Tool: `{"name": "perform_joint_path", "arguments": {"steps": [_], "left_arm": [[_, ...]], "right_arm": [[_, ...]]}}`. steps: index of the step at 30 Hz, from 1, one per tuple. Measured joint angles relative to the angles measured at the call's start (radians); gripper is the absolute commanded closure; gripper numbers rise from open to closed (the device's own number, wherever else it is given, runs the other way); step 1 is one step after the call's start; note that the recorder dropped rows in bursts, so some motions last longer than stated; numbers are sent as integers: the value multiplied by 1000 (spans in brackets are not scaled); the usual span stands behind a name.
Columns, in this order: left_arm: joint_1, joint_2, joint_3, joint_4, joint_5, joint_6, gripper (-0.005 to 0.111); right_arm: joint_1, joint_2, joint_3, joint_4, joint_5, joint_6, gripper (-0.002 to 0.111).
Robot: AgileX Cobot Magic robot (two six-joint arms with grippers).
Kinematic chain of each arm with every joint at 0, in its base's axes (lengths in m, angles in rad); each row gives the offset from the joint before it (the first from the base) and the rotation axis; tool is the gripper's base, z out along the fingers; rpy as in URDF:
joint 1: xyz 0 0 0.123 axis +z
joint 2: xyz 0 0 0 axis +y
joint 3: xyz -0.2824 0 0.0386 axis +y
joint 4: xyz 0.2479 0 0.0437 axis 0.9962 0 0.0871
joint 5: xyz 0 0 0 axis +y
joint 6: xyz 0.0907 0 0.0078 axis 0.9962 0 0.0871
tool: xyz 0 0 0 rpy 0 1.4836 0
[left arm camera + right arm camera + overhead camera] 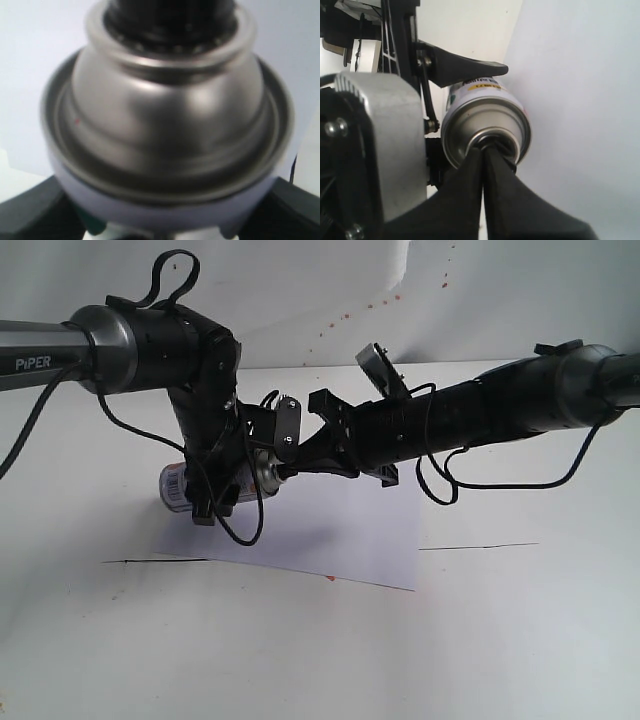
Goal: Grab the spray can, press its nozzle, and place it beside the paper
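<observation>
In the exterior view, the left arm (150, 340) is bending down from the left edge. The left gripper (215, 492) is clamping the spray can (177, 485), which is lying sideways with its label end pointing left. The can is sitting over the left part of the paper (340, 530), and whether it is touching the sheet cannot be told. The right arm (480, 410) is stretching across the middle from the right, and the right gripper (287, 468) is meeting the can's silver dome end. Only this view is showing both arms whole and the sheet's outline on the table (500, 640).

The left wrist view is filling with the blurred dome at close range. The black nozzle (170, 17) is capping it at the frame's edge. Two black fingers (30, 215) are showing on either side of the can's body, closed against it.

The right wrist view is looking along the right gripper's own fingers (520, 200). They are drawn together to a thin seam, their tips resting on the middle of the dome and covering most of the nozzle. One left-gripper finger is lying across the yellow-marked label.
</observation>
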Motion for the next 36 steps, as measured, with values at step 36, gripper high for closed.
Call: {"name": "perform_joint_path", "arguments": {"steps": [36], "left_arm": [[-2, 0, 0, 0, -11, -15, 107]], "right_arm": [[-28, 0, 0, -5, -3, 0, 108]]}}
